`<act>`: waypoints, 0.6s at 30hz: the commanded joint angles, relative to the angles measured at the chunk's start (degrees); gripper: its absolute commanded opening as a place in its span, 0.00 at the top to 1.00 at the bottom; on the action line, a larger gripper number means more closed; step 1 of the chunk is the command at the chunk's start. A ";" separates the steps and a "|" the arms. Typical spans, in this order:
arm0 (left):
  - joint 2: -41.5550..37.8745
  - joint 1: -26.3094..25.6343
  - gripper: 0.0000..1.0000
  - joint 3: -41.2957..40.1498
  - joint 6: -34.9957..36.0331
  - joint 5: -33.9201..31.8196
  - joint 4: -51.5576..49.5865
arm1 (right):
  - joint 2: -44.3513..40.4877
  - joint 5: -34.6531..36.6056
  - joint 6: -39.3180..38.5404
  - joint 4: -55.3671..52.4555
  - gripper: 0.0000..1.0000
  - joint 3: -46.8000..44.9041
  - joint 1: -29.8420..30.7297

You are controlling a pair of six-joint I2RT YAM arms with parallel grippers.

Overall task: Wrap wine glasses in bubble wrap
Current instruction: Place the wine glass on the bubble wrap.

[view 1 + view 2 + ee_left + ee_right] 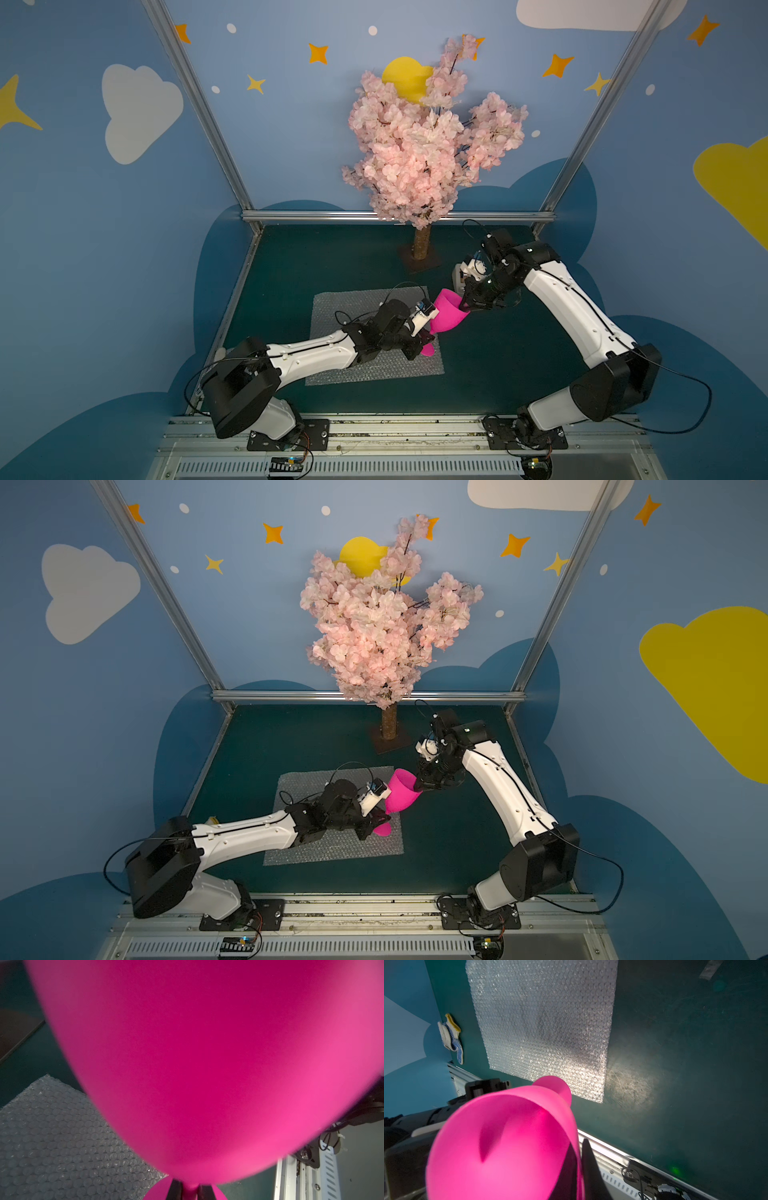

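Two end effectors are sharing the pink goblet (451, 318): the left end effector (424, 340) is clenching its stem and the right end effector (466, 306) is straddling the rim, though I cannot tell whether it is gripping. If the stem hold is slipping, the goblet may be dropping beside the bubble wrap (399, 372).

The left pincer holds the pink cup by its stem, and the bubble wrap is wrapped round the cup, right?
Not wrapped. The bubble wrap lies spread flat on the table, as the right wrist view shows, and the cup is bare. The rest is right: the left pincer does hold the cup by its stem.
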 commanded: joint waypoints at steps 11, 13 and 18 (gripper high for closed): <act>-4.91 7.39 0.97 0.81 -31.17 -21.30 -27.12 | -6.78 0.72 4.79 12.42 0.36 -1.01 -7.55; -7.05 9.65 0.97 0.89 -37.92 -21.23 -34.29 | -9.08 0.41 5.48 18.22 0.36 -5.84 -7.53; -12.05 10.36 0.96 1.64 -46.86 -17.80 -50.50 | -9.92 -0.13 8.17 24.95 0.36 -14.52 -4.65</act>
